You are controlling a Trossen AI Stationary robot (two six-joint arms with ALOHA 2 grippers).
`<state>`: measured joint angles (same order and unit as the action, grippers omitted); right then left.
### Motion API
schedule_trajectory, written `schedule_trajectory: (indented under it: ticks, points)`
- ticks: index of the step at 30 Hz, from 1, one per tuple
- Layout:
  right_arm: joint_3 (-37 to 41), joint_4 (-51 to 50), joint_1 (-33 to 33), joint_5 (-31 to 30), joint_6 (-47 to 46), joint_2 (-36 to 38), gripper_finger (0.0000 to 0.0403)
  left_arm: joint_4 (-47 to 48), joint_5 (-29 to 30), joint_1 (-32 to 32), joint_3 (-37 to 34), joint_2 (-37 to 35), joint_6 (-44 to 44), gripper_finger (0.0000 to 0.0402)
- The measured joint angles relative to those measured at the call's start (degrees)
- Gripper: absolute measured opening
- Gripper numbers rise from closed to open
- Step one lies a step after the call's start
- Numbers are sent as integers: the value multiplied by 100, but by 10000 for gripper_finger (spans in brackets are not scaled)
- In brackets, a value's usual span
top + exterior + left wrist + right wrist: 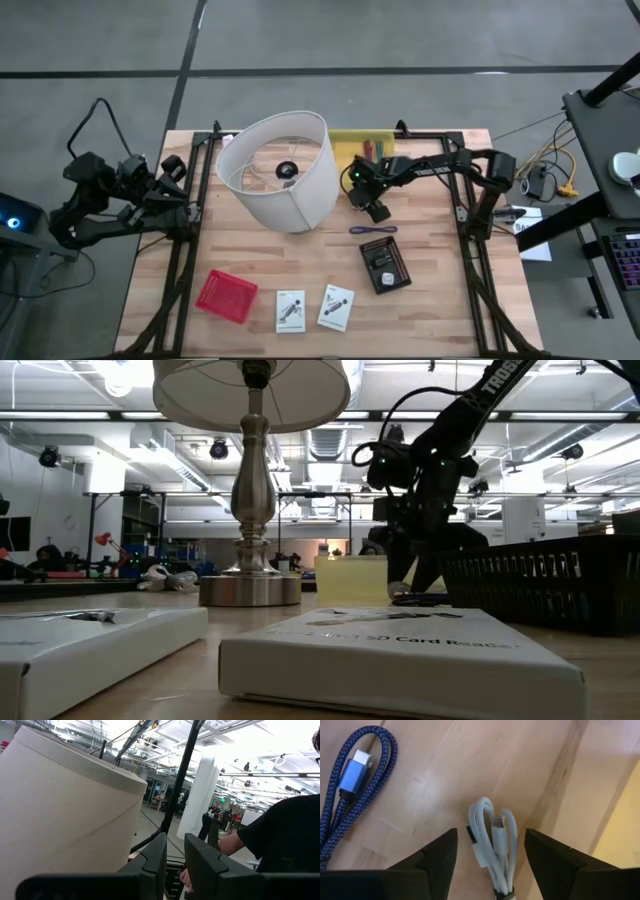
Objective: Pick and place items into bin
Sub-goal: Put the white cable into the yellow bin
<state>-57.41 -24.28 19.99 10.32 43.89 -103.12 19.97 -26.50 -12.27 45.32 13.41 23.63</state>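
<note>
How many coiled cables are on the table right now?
2. A white coiled cable lies between the open right gripper fingers. A blue braided coiled cable lies beside it on the wooden table. The lampshade may hide others.

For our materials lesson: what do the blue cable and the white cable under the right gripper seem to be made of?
Blue cable: woven fabric jacket, matte, shown by its braided texture; its plug looks like shiny metal. White cable: smooth, probably plastic or rubber, coiled with a band. Both lie on the wooden table.
</note>
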Motion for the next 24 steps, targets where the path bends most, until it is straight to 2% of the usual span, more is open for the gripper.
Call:
schedule_trajectory:
  ticks: [7,15,18,20,22,24]
  points:
    - [0,-130,2,-176,-269,12,175,2,0,0,0,0,1,52]
    - [0,-296,0,-176,-202,25,68,2,0,0,0,1,1,52]
    - [-25,-320,2,-175,-501,60,30,1,0,2,0,0,1,52]
    - [-82,-465,2,-150,-781,62,20,0,0,2,2,0,3,52]
    - [-179,-685,6,141,-1138,64,20,2,0,0,0,0,3,52]
    - [-309,-770,64,797,-1488,83,20,2,0,0,0,0,3,52]
